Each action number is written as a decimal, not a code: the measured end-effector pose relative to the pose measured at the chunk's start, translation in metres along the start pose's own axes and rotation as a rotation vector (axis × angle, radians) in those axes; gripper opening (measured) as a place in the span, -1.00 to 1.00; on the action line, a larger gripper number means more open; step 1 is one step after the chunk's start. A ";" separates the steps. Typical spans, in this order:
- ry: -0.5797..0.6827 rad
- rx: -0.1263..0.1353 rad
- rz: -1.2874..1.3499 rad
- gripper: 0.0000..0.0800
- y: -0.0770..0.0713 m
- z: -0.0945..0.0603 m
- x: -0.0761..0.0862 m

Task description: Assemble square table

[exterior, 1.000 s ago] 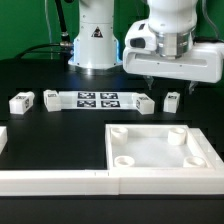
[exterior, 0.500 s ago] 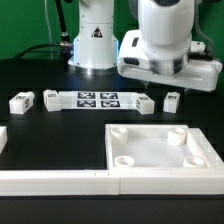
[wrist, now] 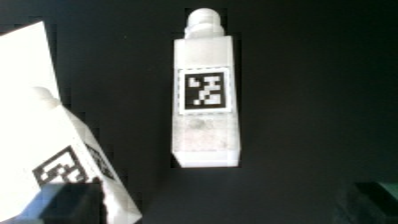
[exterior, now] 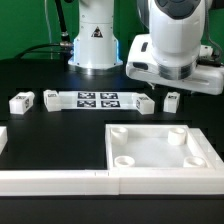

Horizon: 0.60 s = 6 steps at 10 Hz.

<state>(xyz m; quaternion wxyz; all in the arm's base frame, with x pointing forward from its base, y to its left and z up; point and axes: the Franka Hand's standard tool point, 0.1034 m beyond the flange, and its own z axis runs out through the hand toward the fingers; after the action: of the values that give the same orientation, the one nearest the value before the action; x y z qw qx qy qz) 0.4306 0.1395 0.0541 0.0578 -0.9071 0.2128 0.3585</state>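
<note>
The white square tabletop (exterior: pixel 160 146) with round corner sockets lies at the exterior view's right front. Two short white tagged legs (exterior: pixel 146 102) (exterior: pixel 171 100) lie just behind it, and two more legs (exterior: pixel 21 102) (exterior: pixel 52 98) lie at the left. My gripper (exterior: pixel 162 90) hangs above the two right legs. In the wrist view one leg (wrist: pixel 206 95) lies lengthwise with its tag up and a round peg at its far end. A second tagged white piece (wrist: pixel 63 150) is cut off by the frame edge. My gripper (wrist: pixel 217 205) is open and empty, with dark fingertips (wrist: pixel 64 203) wide apart.
The marker board (exterior: pixel 98 99) lies between the left and right legs. Long white border rails (exterior: pixel 60 181) run along the front edge of the black table. The robot base (exterior: pixel 95 45) stands at the back.
The gripper hand has tilted, shifted slightly toward the exterior view's right and come a little lower over the two right legs. No part has moved.
</note>
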 end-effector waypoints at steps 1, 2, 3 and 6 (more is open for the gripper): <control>0.000 0.000 0.000 0.62 0.000 0.000 0.000; 0.000 -0.001 0.000 0.62 0.000 0.002 0.000; 0.006 -0.003 0.008 0.62 -0.005 0.018 -0.001; -0.048 -0.002 0.021 0.62 -0.006 0.055 -0.009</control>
<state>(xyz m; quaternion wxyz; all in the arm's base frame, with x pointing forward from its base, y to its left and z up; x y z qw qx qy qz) 0.3928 0.1626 0.0193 0.0582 -0.8960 0.2205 0.3810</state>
